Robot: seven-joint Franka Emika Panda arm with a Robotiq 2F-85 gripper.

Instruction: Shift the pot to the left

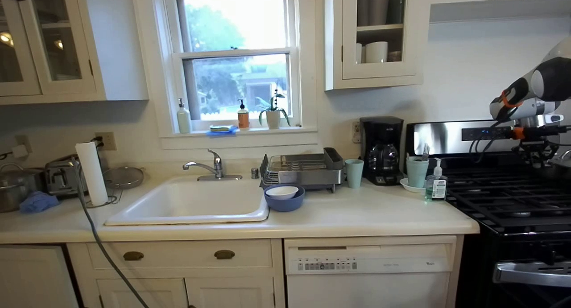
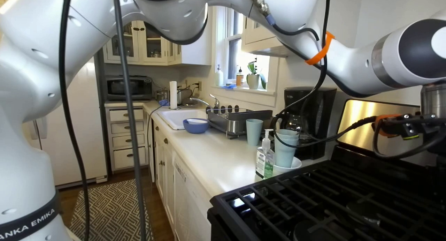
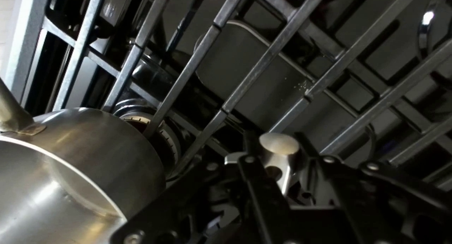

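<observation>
The pot (image 3: 95, 145) stands upright on the grate (image 3: 247, 81) of the stove (image 1: 482, 254), past the right edge of the counter (image 1: 370, 216) as you face the window (image 1: 236, 54); the wrist view looks down into its open top, and its handle (image 3: 12, 109) runs out of frame. Near the pot, over the same grate, the gripper (image 3: 276, 140) points down. Its jaws are near each other, one on either side of a shiny metal piece (image 3: 279, 145), but the dark fingers hide so much that I cannot tell whether they are clamped on it. In an exterior view a pump bottle (image 1: 436, 185) stands by the counter's right edge, just beside a pale green cup (image 1: 417, 174) on a white saucer (image 1: 408, 187). Along the back edge come the coffee maker (image 1: 382, 147), a second cup (image 1: 354, 174) and the dish rack (image 1: 308, 178). In front of the rack a blue bowl (image 1: 285, 204) holds a white bowl (image 1: 282, 192), next to the sink (image 1: 187, 219). A paper towel roll (image 1: 93, 174) stands toward the counter's left end.
</observation>
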